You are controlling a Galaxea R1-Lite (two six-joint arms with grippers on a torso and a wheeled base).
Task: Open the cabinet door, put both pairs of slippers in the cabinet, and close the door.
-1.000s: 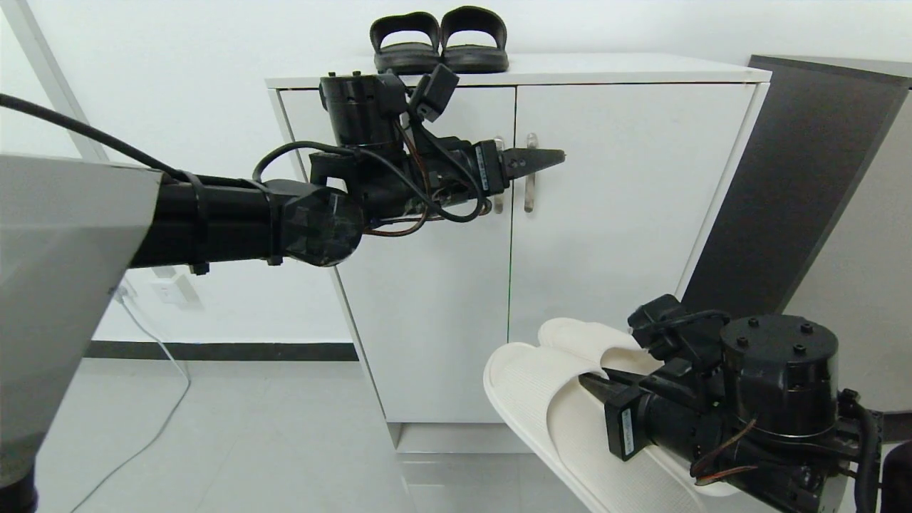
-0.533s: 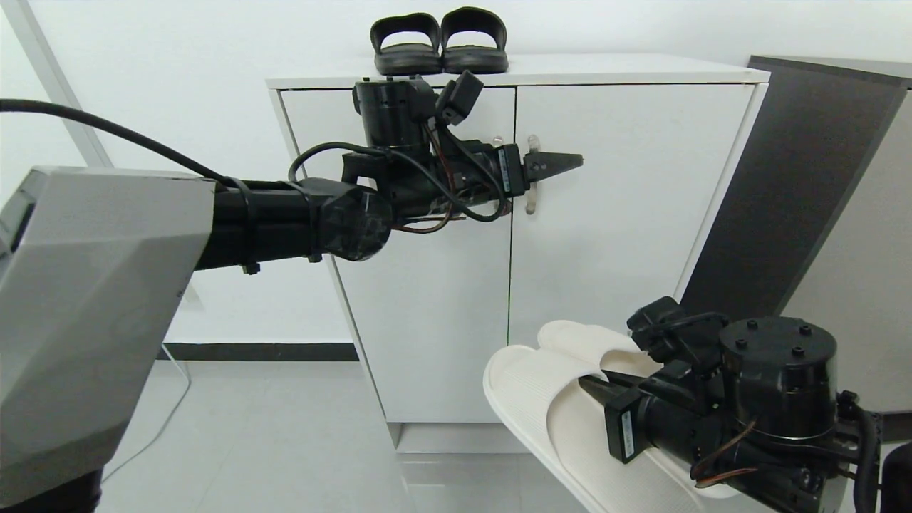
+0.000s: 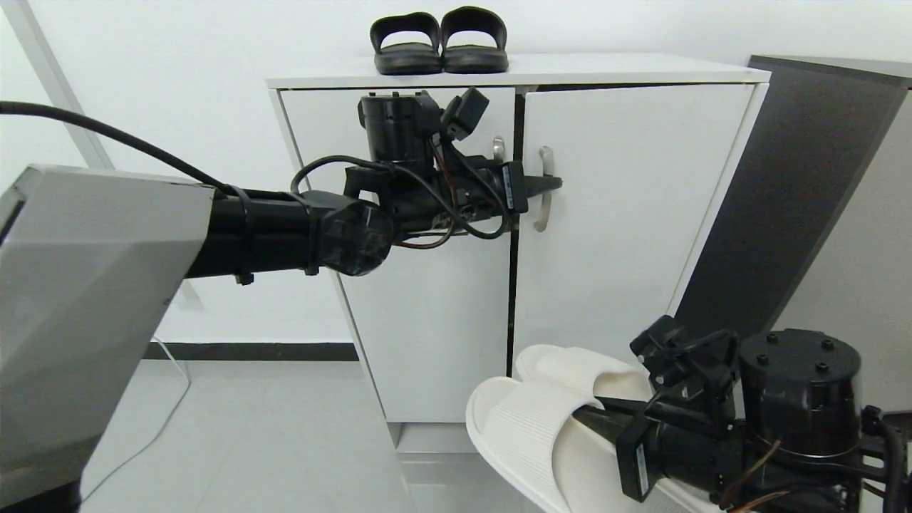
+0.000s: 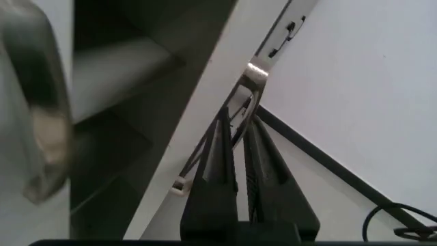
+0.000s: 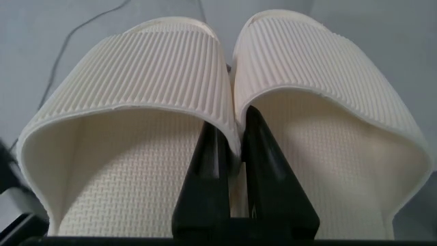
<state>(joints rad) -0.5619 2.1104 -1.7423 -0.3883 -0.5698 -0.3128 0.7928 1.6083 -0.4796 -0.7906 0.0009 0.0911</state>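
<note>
Left hand [image 3: 550, 184], pinched narrow on the handle [image 3: 546, 162] of the right door [image 3: 627, 228], holds it slightly ajar; its hinge edge lies at 3 o'clock. Right hand [image 3: 586, 415], at 5 o'clock, clamps the white slippers [image 3: 520, 434] together.

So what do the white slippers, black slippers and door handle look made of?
The white slippers look like soft foam with a matte finish, ribbed straps and diamond-textured footbeds. The black slippers are likely rubber or moulded plastic, with a faint sheen on the straps. The handle looks like metal, polished or satin, and it catches bright highlights.
</note>
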